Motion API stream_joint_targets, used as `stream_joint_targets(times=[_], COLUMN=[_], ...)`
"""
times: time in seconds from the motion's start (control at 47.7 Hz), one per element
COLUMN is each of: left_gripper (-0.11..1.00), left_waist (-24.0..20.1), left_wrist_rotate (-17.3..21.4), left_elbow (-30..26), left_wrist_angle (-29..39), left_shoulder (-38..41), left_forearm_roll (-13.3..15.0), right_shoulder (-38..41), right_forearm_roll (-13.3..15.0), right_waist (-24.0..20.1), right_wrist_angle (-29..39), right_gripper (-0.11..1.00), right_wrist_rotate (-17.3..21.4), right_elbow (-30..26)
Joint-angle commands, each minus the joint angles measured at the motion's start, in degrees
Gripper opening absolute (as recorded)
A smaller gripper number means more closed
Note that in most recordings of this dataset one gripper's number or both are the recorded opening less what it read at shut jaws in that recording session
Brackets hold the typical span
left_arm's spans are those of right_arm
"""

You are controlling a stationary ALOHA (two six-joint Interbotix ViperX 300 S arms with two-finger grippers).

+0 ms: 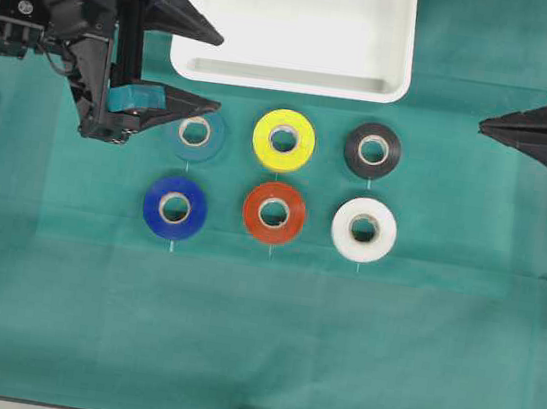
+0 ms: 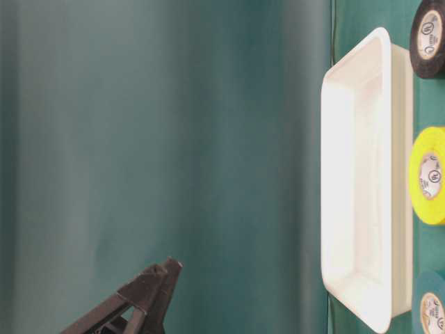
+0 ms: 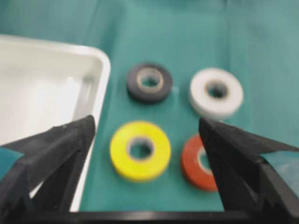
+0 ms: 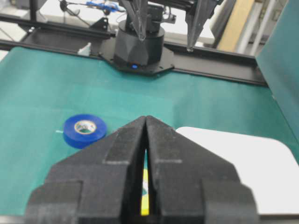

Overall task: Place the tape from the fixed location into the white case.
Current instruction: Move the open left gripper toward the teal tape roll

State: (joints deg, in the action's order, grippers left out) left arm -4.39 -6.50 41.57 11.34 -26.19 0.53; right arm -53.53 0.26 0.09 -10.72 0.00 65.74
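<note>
While you look down from above, your left gripper (image 1: 216,72) sits at about 10 o'clock on the green cloth (image 1: 255,343). Its two black fingers (image 1: 182,19) stand wide apart and hold nothing. One fingertip is over the left part of the white case (image 1: 288,77). The other fingertip reaches over the top left edge of the tape (image 1: 195,133); it does not touch it.

The tape lies flat on the cloth, just below the case's left corner. It is the first roll in the top row. Next to it comes the yellow roll (image 1: 283,139), then the black roll (image 1: 372,150). In the row below, you see the blue roll (image 1: 175,208), the red roll (image 1: 273,213) and the white roll (image 1: 364,230). No roll touches another.

The white case lies at 12 o'clock with nothing in it.

Your right gripper (image 1: 482,122) is at 3 o'clock, well away from the rolls. Its fingers are pressed together with nothing between them, as the right wrist camera shows.
</note>
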Motion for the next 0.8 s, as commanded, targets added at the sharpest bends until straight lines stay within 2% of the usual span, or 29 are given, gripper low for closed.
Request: stream_joint_targets(times=[0.0,0.105,0.377,0.566,0.776], left_gripper=[0.98,0.98,0.98,0.98,0.98], left_waist=[-0.18,-0.09,-0.09,-0.18,-0.18], left_wrist_rotate=[-1.41,-4.39,-9.67,-10.2,-10.2], left_elbow=[-3.43,-5.89,-12.57,-16.7,-19.86], left_wrist_angle=[5.89,13.45,27.95,35.77,40.08], left_shoulder=[0.18,1.49,6.42,9.14,10.11], left_forearm_roll=[0.18,0.18,0.18,0.09,-0.09], right_shoulder=[0.35,0.35,0.35,0.35,0.35], right_forearm_roll=[0.0,0.0,0.0,0.0,0.0], right_waist=[0.0,0.0,0.0,0.09,0.0], right_wrist_angle=[0.0,0.26,0.62,0.97,1.14], right_gripper=[-0.01,-0.01,-0.01,-0.01,-0.01], right_wrist_rotate=[0.09,0.09,0.09,0.09,0.18], right_elbow=[-1.76,-1.76,-1.76,-1.76,-1.76])
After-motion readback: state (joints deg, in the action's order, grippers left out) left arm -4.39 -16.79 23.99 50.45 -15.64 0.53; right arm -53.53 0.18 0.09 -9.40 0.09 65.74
